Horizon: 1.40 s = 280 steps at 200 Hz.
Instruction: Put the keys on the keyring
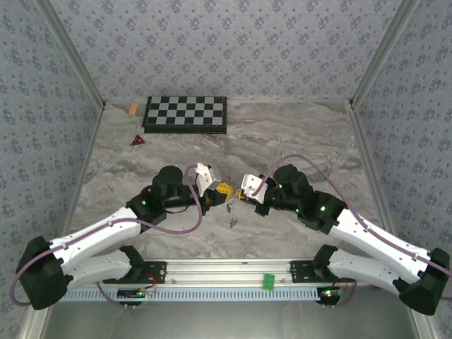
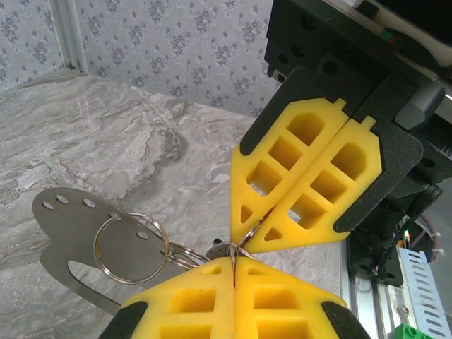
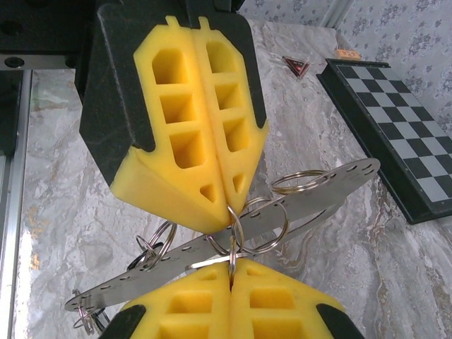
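Observation:
Both grippers meet tip to tip above the middle of the marble table [image 1: 296, 141]. My left gripper [image 1: 224, 192] and my right gripper [image 1: 239, 196] are each shut on their own thin silvery ring [image 3: 233, 229], the two linked together between them. In the right wrist view the left gripper [image 3: 227, 206] pinches the upper ring and my right gripper [image 3: 231, 263] the lower one. A perforated steel strip [image 3: 311, 194] with several other split rings hangs on them.
A checkerboard [image 1: 186, 114] lies at the back, with a red triangle [image 1: 138, 140] and a small orange piece [image 1: 133, 109] to its left. A green block [image 1: 268, 281] sits on the front rail. Papered walls close in the left, right and back sides.

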Each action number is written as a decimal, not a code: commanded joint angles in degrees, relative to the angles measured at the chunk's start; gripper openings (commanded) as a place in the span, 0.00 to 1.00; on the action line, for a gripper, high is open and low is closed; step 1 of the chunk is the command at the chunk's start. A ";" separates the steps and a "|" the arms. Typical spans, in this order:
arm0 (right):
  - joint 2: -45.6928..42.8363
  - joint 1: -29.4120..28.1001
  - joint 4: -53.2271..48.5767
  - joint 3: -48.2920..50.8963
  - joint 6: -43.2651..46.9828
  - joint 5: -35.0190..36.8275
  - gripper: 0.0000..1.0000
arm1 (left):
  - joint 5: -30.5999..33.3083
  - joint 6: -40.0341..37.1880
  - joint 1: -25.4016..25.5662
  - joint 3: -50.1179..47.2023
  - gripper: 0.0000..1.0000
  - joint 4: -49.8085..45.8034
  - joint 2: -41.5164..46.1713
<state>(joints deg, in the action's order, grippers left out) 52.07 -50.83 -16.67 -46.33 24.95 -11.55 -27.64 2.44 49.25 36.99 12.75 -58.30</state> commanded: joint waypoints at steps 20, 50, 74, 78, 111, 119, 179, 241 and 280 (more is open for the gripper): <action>1.00 -2.09 0.28 -2.89 1.74 -1.34 0.00 | -1.12 -1.25 1.20 3.35 0.00 1.97 -0.40; 1.24 -3.45 -0.67 -3.29 2.91 0.85 0.00 | -0.89 -1.21 1.28 3.35 0.00 1.92 -0.58; 1.43 -4.47 -1.21 -3.43 3.76 2.40 0.00 | -1.03 -1.24 1.31 3.47 0.00 1.92 -0.76; 1.46 -4.59 -1.36 -3.42 3.80 2.44 0.00 | -1.03 -1.16 1.28 3.45 0.00 1.92 -0.80; 2.11 -5.46 -2.07 -3.34 4.65 4.13 0.00 | 0.58 -0.59 1.34 3.55 0.00 1.69 -0.42; 2.22 -5.88 -1.97 -3.08 5.14 5.25 0.00 | 0.83 -0.19 1.24 3.35 0.00 2.11 -0.19; 2.68 -8.82 -0.85 -1.62 7.65 11.76 0.00 | 1.01 1.26 1.03 2.71 0.00 3.54 0.65; -0.31 -9.14 2.82 1.86 4.27 13.59 0.21 | 1.55 2.81 0.66 1.04 0.00 6.50 2.63; -6.54 -9.03 7.19 6.17 -1.31 14.00 0.26 | 1.01 4.32 0.47 0.10 0.00 9.11 3.46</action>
<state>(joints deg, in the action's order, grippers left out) 49.43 -59.68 -13.76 -42.09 28.34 2.22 -25.96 5.06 49.63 37.01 16.43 -56.49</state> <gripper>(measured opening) 0.254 0.059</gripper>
